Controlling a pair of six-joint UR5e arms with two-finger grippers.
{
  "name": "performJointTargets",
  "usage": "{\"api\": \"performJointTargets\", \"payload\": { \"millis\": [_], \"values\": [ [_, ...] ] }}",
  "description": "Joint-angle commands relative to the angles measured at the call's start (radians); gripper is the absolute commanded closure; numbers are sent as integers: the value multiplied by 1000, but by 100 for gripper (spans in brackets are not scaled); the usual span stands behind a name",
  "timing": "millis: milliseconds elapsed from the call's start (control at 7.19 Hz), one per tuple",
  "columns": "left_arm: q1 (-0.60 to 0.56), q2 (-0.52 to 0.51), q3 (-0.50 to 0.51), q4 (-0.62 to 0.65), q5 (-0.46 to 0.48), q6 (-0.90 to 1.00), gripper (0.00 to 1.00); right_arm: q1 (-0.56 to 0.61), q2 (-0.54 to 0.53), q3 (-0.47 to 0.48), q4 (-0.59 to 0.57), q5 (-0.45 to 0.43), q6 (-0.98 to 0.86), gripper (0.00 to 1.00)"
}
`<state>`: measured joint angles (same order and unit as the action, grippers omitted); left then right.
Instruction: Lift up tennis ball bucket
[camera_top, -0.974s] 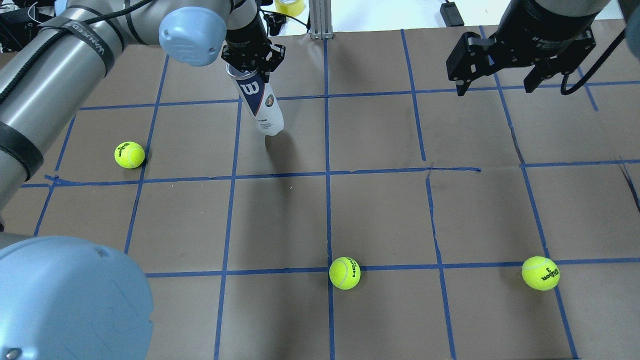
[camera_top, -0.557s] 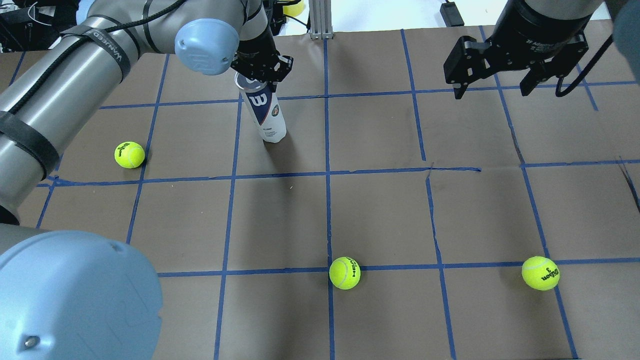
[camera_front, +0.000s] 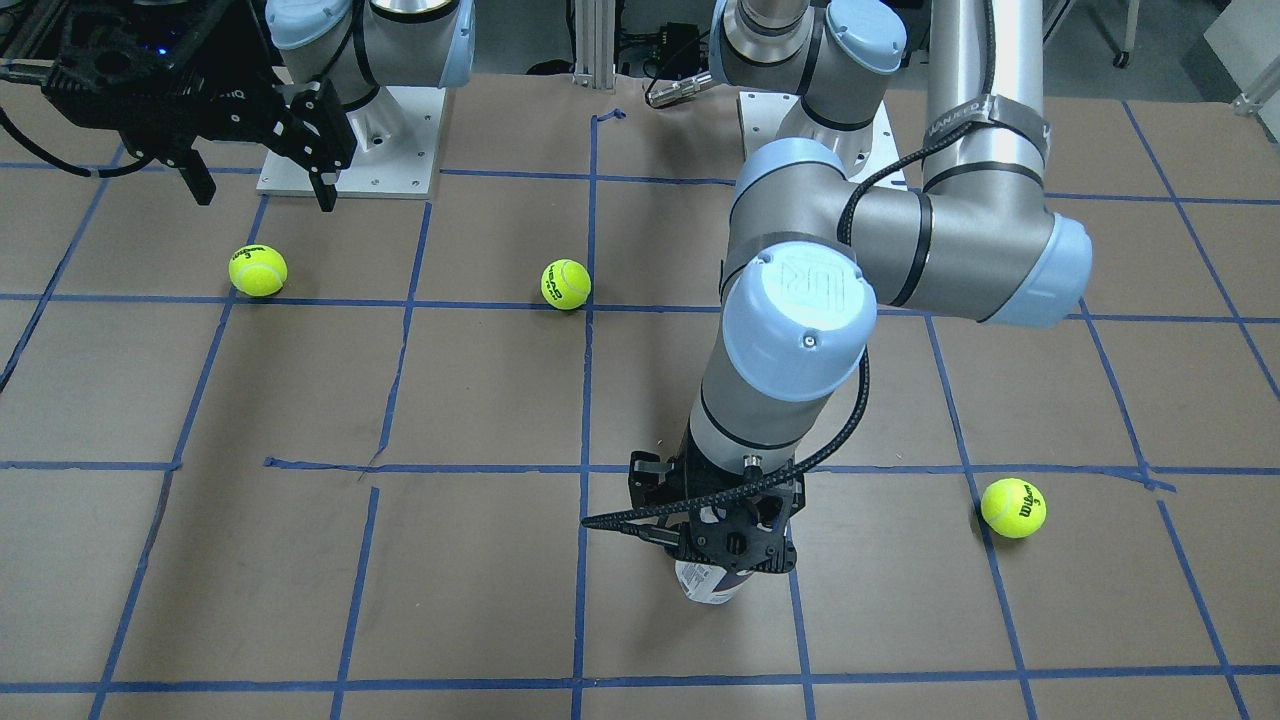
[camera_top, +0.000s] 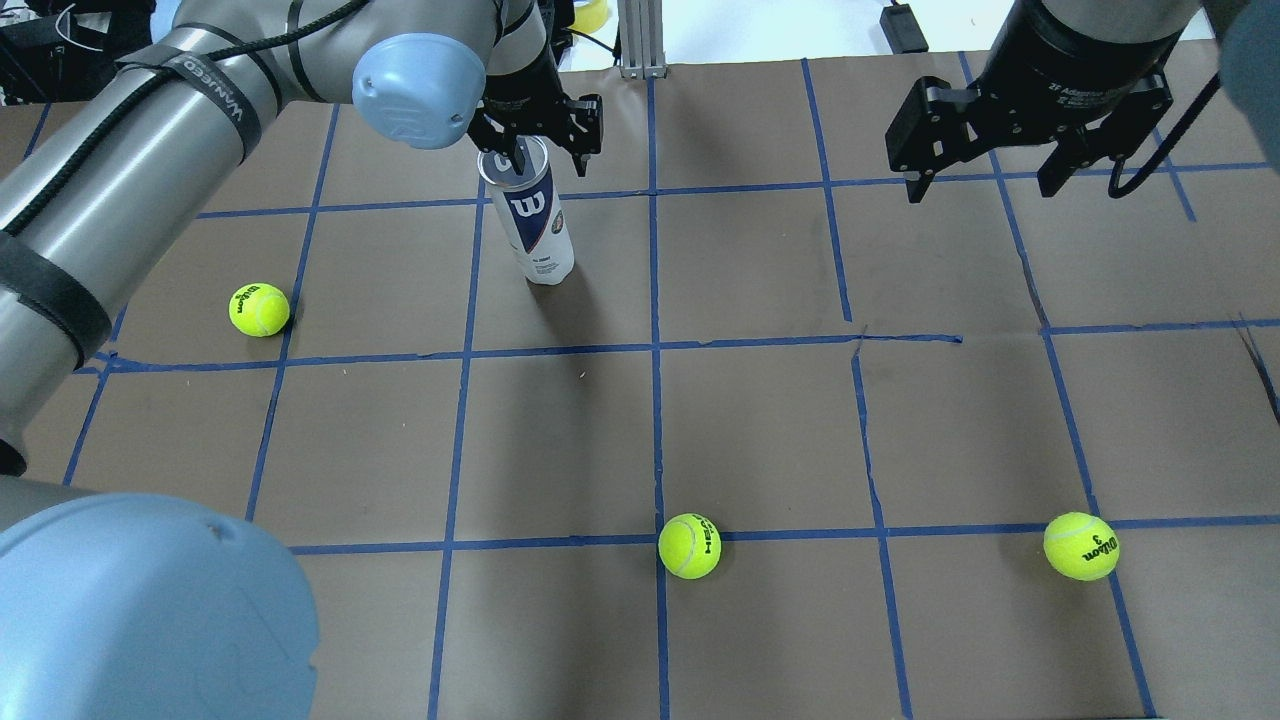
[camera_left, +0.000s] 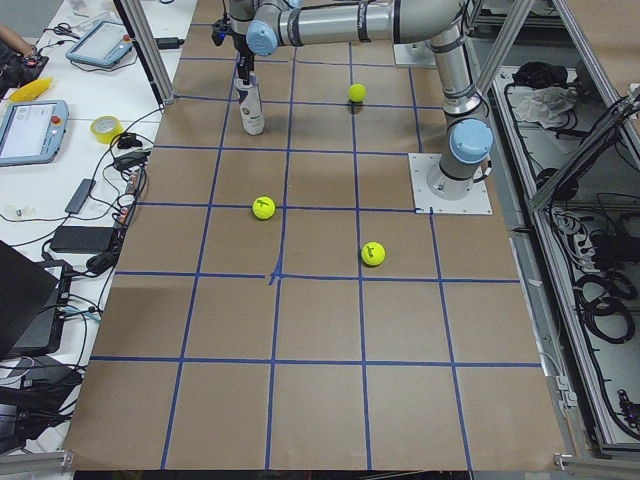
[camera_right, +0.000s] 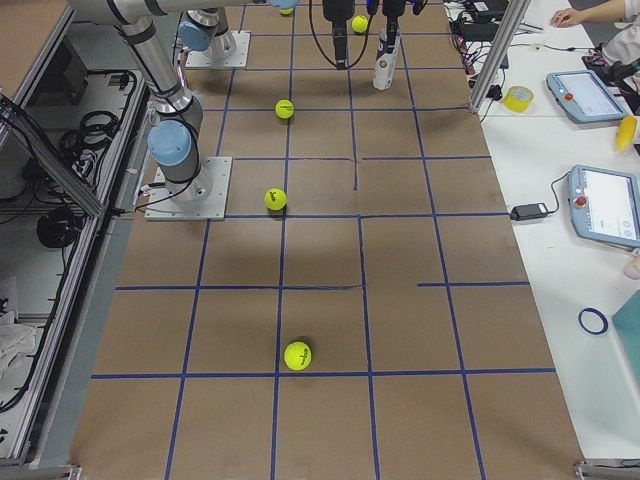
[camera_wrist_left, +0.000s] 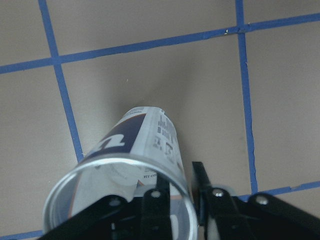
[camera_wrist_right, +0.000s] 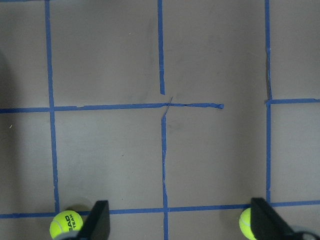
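The tennis ball bucket (camera_top: 532, 222) is a clear tube with a white and navy label. It stands upright on the brown table, open rim up. It also shows in the front view (camera_front: 708, 583) and the left wrist view (camera_wrist_left: 145, 145). My left gripper (camera_top: 550, 160) sits at the rim, one finger inside the tube and one outside, a small gap around the wall, so open. My right gripper (camera_top: 980, 185) hangs open and empty above the far right of the table, well away from the tube.
Five yellow-green tennis balls lie on the table, among them one at the left (camera_top: 259, 309), one at front centre (camera_top: 689, 546), one at front right (camera_top: 1081, 546). A metal post (camera_top: 640, 45) stands at the far edge behind the tube.
The tube went from tilted in my left gripper's grip to standing upright on the table. The left gripper's fingers have spread apart at the rim. The right gripper barely moved.
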<state>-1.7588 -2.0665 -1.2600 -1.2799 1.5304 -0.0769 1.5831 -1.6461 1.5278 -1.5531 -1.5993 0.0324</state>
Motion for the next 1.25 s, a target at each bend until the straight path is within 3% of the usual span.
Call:
{"api": "performJointTargets", "payload": {
  "millis": [0, 278, 417, 835, 1113],
  "values": [
    [2, 86, 78, -161, 8, -18, 0, 0, 0, 0, -2, 2, 0, 0],
    [107, 173, 94, -344, 28, -15, 0, 0, 2, 0, -5, 4, 0, 0],
    [193, 218, 73, -375, 31, 6, 0, 0, 2, 0, -2, 2, 0, 0],
    [222, 353, -111, -354, 30, 8, 0, -2, 2, 5, 5, 1, 9, 0],
    [222, 428, -177, -331, 51, 11, 0, -2, 2, 6, 4, 1, 3, 0]
  ]
}}
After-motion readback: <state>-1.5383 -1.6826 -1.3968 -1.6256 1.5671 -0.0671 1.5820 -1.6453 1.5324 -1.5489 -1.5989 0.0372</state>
